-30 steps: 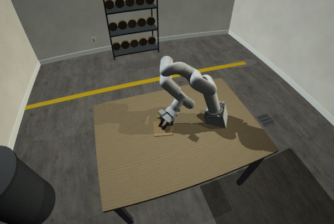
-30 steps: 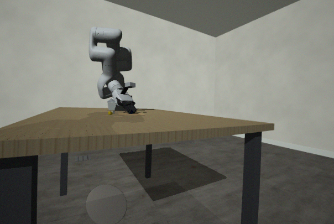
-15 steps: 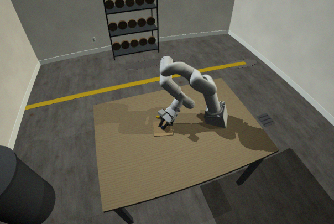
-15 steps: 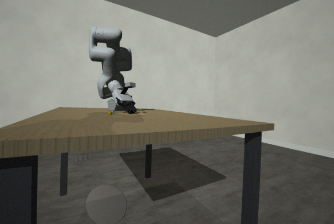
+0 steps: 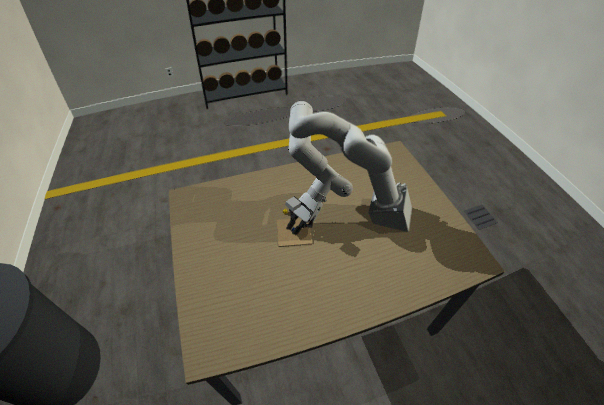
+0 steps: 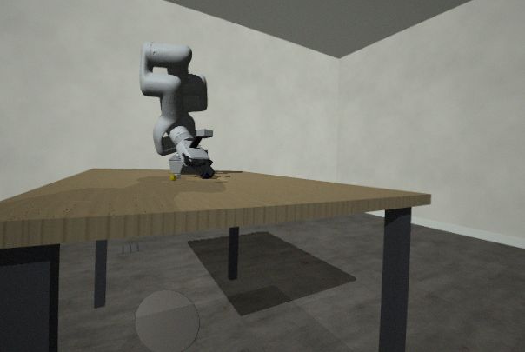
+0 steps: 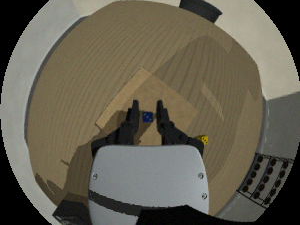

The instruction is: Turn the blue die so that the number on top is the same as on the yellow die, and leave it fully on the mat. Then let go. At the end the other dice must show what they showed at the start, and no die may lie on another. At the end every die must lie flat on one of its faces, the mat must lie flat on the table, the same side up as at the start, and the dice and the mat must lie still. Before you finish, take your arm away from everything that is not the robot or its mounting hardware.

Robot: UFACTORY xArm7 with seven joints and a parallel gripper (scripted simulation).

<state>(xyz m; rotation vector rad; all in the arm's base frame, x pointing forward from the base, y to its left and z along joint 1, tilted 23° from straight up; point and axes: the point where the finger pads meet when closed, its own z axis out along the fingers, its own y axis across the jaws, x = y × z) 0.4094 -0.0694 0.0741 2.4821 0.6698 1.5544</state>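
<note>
The blue die (image 7: 147, 117) lies on the light brown square mat (image 7: 142, 79) (image 5: 295, 240), between the two fingers in the wrist view, with a gap on each side. Its pips are too small to read surely. My gripper (image 7: 147, 106) (image 5: 292, 230) (image 6: 209, 175) is partly open, tilted and low over the mat, and holds nothing. The yellow die (image 7: 203, 140) (image 5: 285, 211) (image 6: 173, 177) lies on the table just off the mat, beside the right finger's side in the wrist view. Its top number is unclear. In the top view the gripper hides the blue die.
The wooden table (image 5: 280, 301) (image 6: 304, 196) carries the mat and the arm's base (image 5: 392, 213), which stands to the right of the mat in the top view. Arm shadows fall across the table and part of the mat. A shelf rack (image 5: 240, 56) stands by the wall, off the table.
</note>
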